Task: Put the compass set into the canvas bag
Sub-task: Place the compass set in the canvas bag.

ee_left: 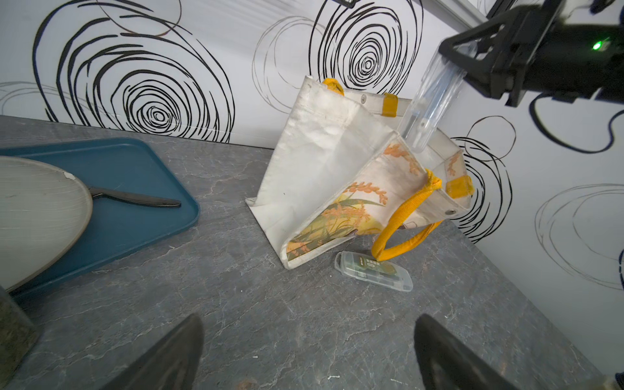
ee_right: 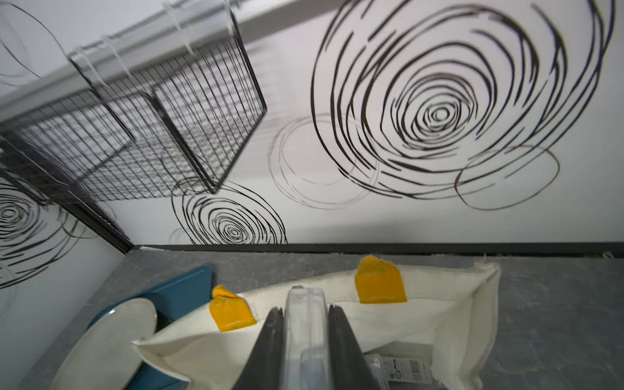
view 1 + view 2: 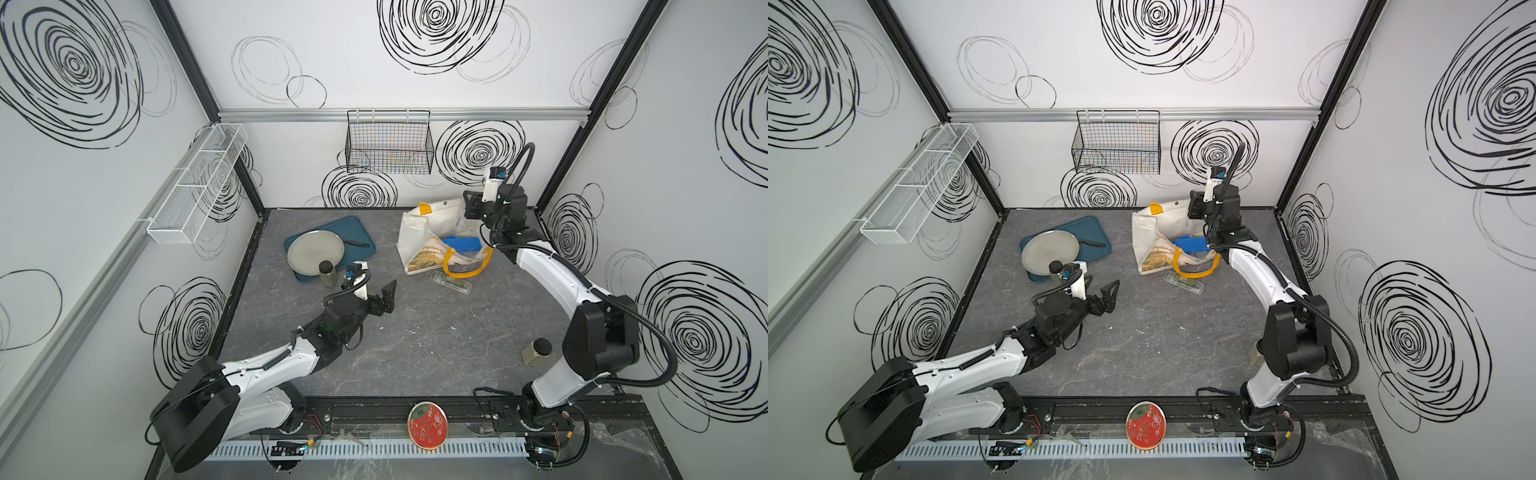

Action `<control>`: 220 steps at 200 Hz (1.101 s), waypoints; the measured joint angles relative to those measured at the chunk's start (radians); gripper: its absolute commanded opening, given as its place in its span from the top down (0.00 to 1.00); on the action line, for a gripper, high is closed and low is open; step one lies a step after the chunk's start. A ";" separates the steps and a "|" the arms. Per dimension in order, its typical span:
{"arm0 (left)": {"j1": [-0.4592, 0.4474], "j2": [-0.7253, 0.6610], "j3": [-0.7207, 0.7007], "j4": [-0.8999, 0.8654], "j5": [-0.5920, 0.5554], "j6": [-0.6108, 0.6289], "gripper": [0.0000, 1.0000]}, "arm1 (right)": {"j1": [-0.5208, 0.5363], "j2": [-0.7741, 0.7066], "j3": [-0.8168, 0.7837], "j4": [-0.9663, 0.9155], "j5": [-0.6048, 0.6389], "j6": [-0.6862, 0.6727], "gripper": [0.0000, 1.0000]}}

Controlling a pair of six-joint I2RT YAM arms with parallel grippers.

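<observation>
The canvas bag (image 3: 415, 232) (image 3: 1146, 232) stands open at the back right of the table, cream with yellow handles and a golden field print (image 1: 341, 209). My right gripper (image 3: 471, 205) (image 3: 1194, 205) (image 2: 305, 309) hangs over its mouth, shut on the compass set (image 2: 305, 324), a clear plastic case. In the left wrist view the case (image 1: 429, 101) points down with its lower end at the bag's rim. My left gripper (image 3: 388, 293) (image 3: 1108, 293) (image 1: 309, 319) is open and holds nothing, above bare table to the left of the bag.
A small clear case (image 3: 452, 282) (image 1: 373, 271) lies on the table by the bag's front handle. A blue box (image 3: 459, 243) sits inside the bag. A blue tray (image 3: 357, 226) holds a plate (image 3: 316, 251) and a knife (image 3: 357, 242). Jars (image 3: 327, 273) (image 3: 538, 352) stand nearby.
</observation>
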 measured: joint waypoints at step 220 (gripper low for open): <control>0.082 -0.241 -0.081 -0.164 -0.096 -0.065 0.01 | 0.262 -0.185 -0.158 -0.200 -0.336 -0.219 0.49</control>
